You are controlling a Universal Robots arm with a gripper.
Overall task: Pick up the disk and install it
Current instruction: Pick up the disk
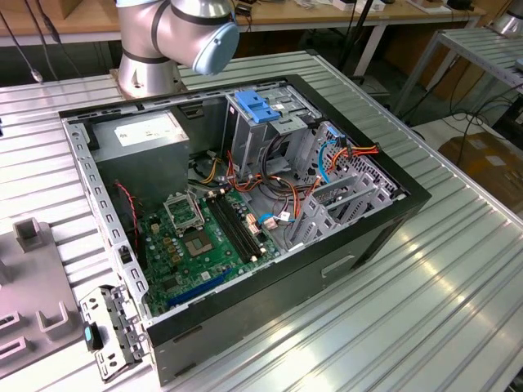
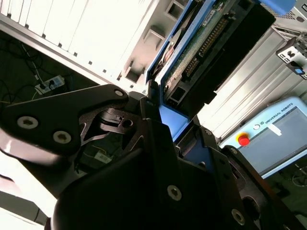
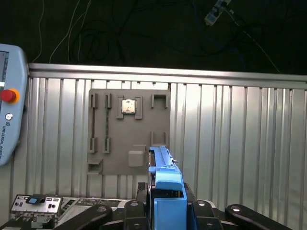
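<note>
Ribbed metal table lies well beneath the claw, which clamps the disk edge-on.

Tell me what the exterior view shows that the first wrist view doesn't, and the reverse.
Exterior view: the open computer case with its motherboard, grey box and blue bracket, plus the arm.
First wrist view: the disk held in the gripper, a chip in the grey plate, and a pendant.
Both: the ribbed table, the grey plate and the small metal panel.
</note>
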